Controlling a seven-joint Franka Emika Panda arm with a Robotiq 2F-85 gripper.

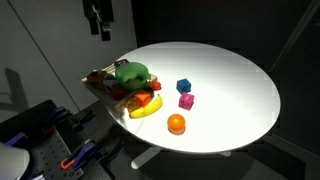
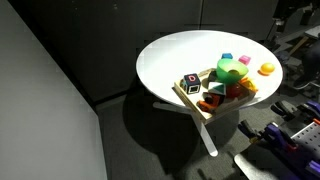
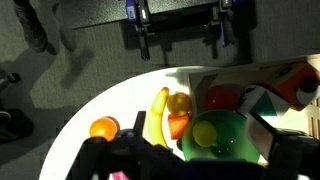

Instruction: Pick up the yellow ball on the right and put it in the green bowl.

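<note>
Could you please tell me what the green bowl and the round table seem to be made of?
The green bowl looks like moulded plastic: it is one uniform bright colour with a soft sheen. The round table has a smooth, plain white top, probably laminate or painted board; the pictures cannot settle which.

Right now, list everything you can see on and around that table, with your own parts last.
table: one, white, round, under everything.
wooden tray: one, tan, at the table's edge.
green bowl: one, bright green, over the tray.
yellow balls: two, yellowish, one seemingly inside the bowl, one beside the banana; blurred.
banana: one, yellow, beside the bowl.
orange ball: one, orange, on bare table near the banana.
blue cube: one, blue, on bare table.
magenta cube: one, magenta, beside the blue cube.
black cube: one, black, in a tray corner.
other toys: red and orange, in the tray; uncountable.
fingers: two, dark, apart, holding nothing.
</note>
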